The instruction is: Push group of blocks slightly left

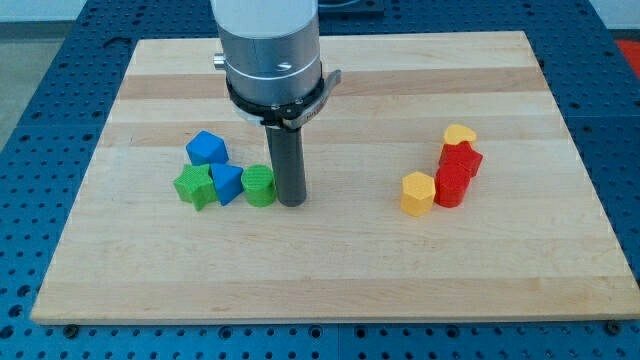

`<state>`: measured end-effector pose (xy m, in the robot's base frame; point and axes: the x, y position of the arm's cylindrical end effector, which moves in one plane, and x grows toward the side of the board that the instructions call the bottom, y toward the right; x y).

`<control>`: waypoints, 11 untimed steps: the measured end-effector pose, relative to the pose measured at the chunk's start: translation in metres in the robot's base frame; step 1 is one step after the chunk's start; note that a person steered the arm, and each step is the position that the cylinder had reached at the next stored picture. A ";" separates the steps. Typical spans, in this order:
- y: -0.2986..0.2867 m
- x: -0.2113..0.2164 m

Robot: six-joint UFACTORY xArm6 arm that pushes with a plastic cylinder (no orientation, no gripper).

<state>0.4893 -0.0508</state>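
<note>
My tip rests on the wooden board, right beside the right side of a green round block. That block ends a tight group at the view's left: a blue block next to it, a green star-like block further left, and a blue block above them. The dark rod rises from the tip to the grey arm body.
A second group lies at the view's right: a yellow hexagonal block, a red cylinder, a red block and a yellow heart-shaped block. The board sits on a blue perforated table.
</note>
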 end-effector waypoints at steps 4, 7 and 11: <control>-0.103 0.000; -0.006 0.050; -0.023 -0.016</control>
<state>0.4734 -0.0737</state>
